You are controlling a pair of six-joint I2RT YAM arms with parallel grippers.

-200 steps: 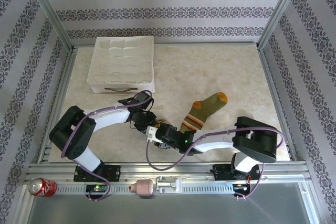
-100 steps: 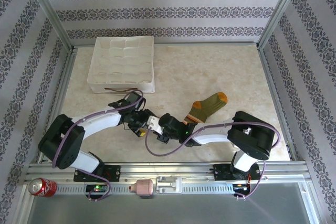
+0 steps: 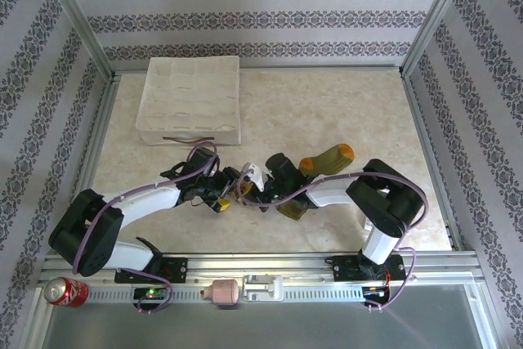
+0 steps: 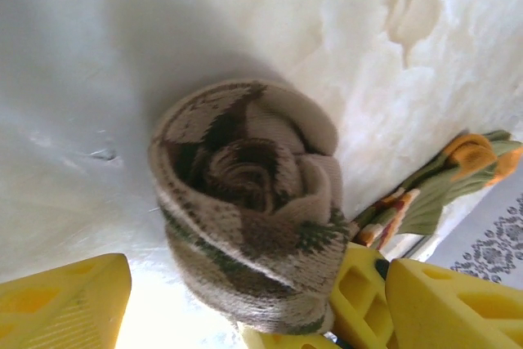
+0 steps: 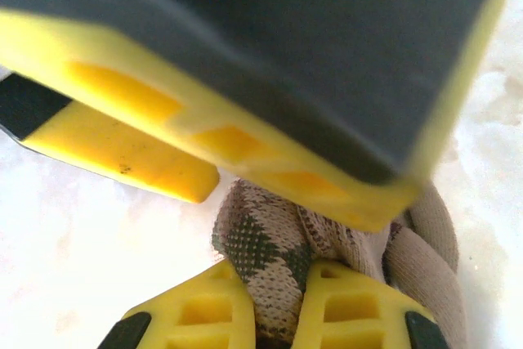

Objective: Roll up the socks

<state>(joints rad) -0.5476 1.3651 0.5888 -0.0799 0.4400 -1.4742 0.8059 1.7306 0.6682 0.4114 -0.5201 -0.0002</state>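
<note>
One argyle sock [image 4: 245, 202] rolled, right gripper [image 5: 274, 304] pinching it, left gripper [image 4: 245, 300] spread wide, green sock [image 3: 331, 158] partly hidden.

Table [image 3: 327, 112] far-R open; white bin [image 3: 192, 100] far-L, green sock [image 3: 331, 158] mid-R in way.

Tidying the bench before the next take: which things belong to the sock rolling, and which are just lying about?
Job:
rolled brown-and-beige argyle fabric sock
olive-green fabric sock with orange toe

Lying about:
white divided fabric box
red metal drink can
</note>
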